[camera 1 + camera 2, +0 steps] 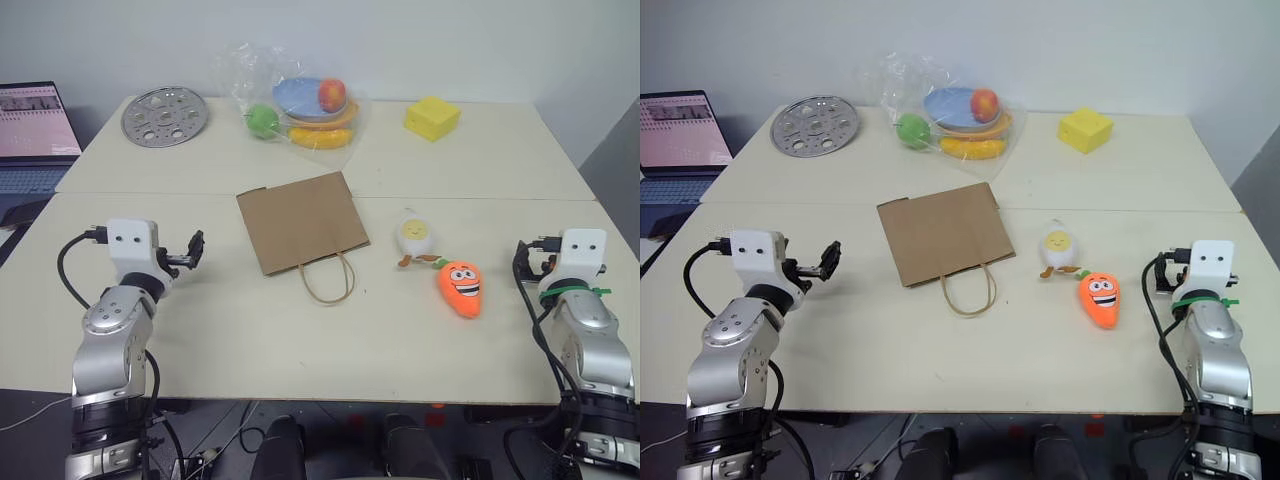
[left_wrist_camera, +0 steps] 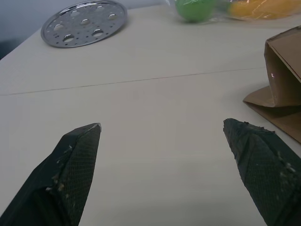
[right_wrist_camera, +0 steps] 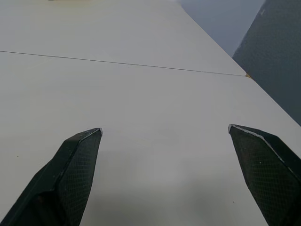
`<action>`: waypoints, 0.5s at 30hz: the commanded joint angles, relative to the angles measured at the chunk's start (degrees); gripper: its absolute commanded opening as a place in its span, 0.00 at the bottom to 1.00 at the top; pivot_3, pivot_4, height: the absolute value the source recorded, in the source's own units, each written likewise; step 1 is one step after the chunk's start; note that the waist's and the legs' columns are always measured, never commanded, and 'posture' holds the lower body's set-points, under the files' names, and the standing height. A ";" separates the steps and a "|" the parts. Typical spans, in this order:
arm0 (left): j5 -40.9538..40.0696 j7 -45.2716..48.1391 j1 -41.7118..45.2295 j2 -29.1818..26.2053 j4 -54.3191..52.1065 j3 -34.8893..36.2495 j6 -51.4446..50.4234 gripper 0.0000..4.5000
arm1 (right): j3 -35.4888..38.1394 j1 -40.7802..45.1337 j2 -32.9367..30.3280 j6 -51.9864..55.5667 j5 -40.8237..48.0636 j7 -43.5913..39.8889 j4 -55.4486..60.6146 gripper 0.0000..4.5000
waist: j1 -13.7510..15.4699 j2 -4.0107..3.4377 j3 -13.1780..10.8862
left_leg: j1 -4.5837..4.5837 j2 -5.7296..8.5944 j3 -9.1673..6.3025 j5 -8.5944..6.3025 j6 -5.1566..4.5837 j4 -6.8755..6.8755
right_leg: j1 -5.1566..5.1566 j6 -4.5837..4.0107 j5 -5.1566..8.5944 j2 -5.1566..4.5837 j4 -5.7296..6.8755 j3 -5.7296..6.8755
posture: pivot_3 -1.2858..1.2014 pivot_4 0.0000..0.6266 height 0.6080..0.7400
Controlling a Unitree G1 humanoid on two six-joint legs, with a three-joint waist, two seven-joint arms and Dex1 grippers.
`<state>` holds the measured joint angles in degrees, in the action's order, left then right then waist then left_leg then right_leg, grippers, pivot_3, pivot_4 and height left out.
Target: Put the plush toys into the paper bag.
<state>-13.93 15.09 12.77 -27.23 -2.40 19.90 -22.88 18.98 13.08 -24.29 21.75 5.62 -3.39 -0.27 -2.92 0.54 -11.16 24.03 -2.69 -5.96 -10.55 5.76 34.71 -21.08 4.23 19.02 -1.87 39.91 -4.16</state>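
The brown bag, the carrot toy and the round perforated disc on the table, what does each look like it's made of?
The brown bag looks like matte kraft paper, lying flat with crisp fold edges and a twisted cord handle. The carrot toy seems to be soft plush fabric: fuzzy orange body, rounded stuffed shape, stitched-looking face. The round disc appears to be shiny metal, probably steel, given its silvery gleam and punched holes.

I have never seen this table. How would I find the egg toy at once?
Start at the flat brown paper bag in the middle of the table. On the side of the right arm lie two small plush toys. The egg toy is the white one with a yellow yolk face, nearer the bag; its neighbour, the carrot toy, is orange.
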 commanded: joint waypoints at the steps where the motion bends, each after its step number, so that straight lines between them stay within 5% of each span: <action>1: -0.29 1.10 -0.31 -1.38 -2.28 0.13 -0.76 0.99 | 1.05 -0.22 -0.84 -0.27 -0.37 0.27 2.16 1.00 | -0.01 0.00 0.00 | 0.00 0.00 0.00 0.00 0.00 0.00 | 0.00 0.00 0.00 0.00 0.00 0.00 | 0.52 0.24 1.00; 15: -1.13 0.71 -0.36 -0.75 -2.10 0.87 -0.83 0.99 | 0.70 0.44 -0.87 -0.35 -0.75 0.37 1.91 1.00 | 0.00 0.00 0.00 | 0.00 0.00 0.00 0.00 0.00 0.00 | 0.00 0.00 0.00 0.00 0.00 0.00 | 0.52 0.24 1.00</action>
<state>-14.45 15.68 11.76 -27.72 -2.09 20.44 -23.64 18.98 12.94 -24.32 21.83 5.32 -3.38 -0.26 -2.93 0.54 -11.16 24.03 -2.69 -5.96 -10.55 5.76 34.71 -21.08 4.23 19.02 -1.87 39.91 -4.16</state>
